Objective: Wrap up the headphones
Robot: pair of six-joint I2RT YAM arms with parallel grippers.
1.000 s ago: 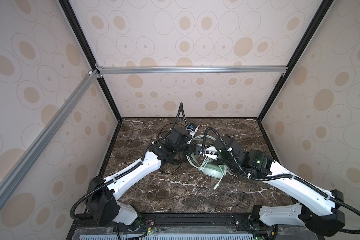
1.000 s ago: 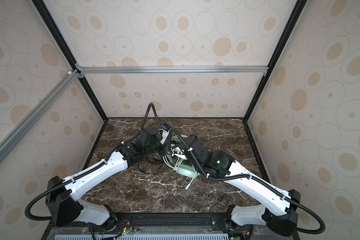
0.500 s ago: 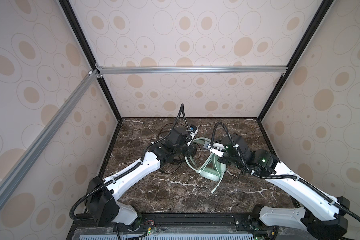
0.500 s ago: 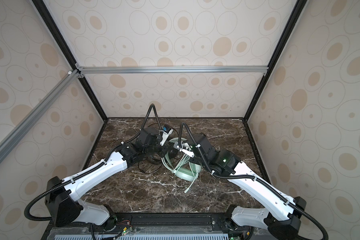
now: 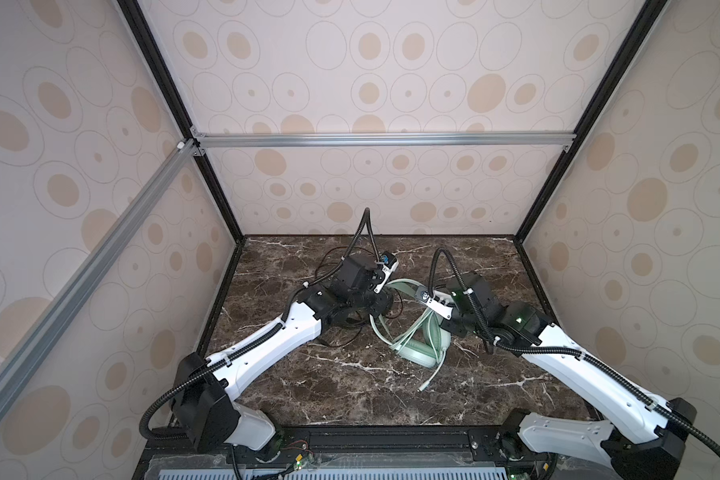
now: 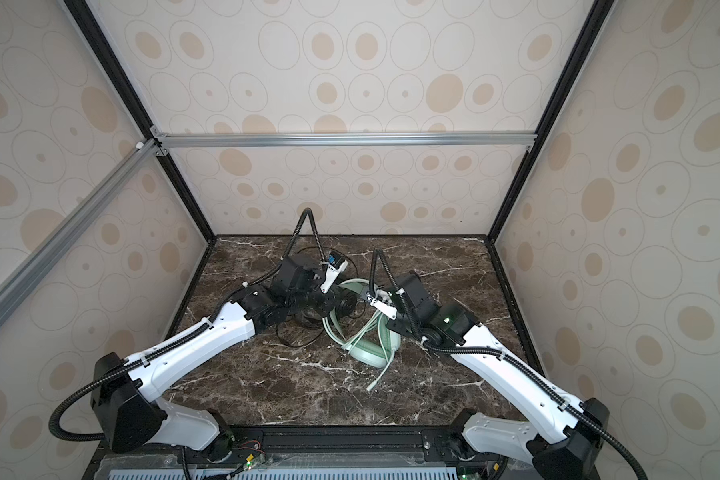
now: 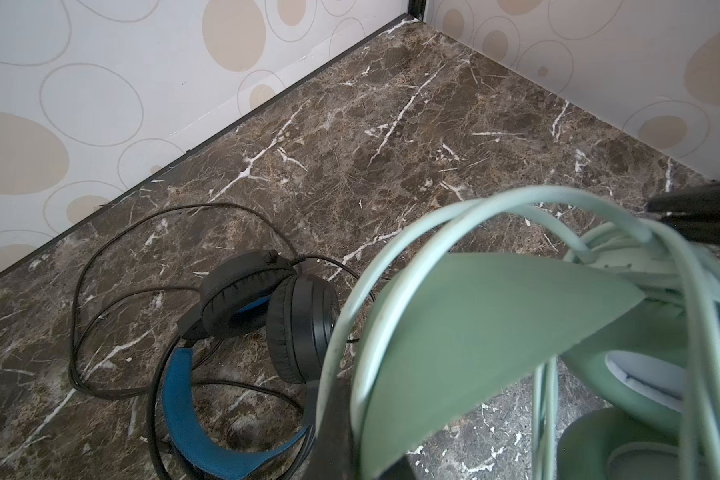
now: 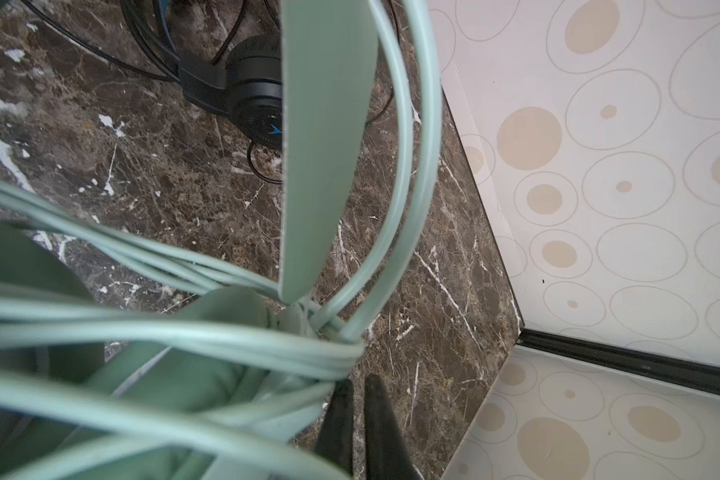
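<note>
Walls (image 5: 391,199) patterned with ovals close the desk (image 5: 350,399) at the back and on both sides, and a black rail (image 5: 391,440) runs along its front edge. The near half of the marbled top lies bare, as does the rear corner on the right; both arms and both headsets crowd the middle and the left rear.

The mint-green headset (image 5: 422,349) sits just right of the desk's centre in both top views. One ear cup rests on the desk and the headband (image 7: 474,316) rises toward the left arm. The left pincer (image 7: 364,449) is closed on that headband, which fills the lower part of the left wrist view. The pale cord (image 8: 225,336) runs in several loops round the headband and the cups, gathered into a bundle where the band meets a cup. Its loose end (image 5: 427,382) trails on the desk toward the front rail.

The right pincer (image 8: 358,386) stands just beside that bundle, its black fingers (image 8: 381,419) parted by a narrow slit with nothing seen between them.

The black headset (image 7: 267,307) lies flat behind and to the left of the mint-green one, partly under the left arm. Its cups sit side by side, the blue inner band showing. Its thin black cord (image 7: 100,249) sprawls in loose loops on the desk.
</note>
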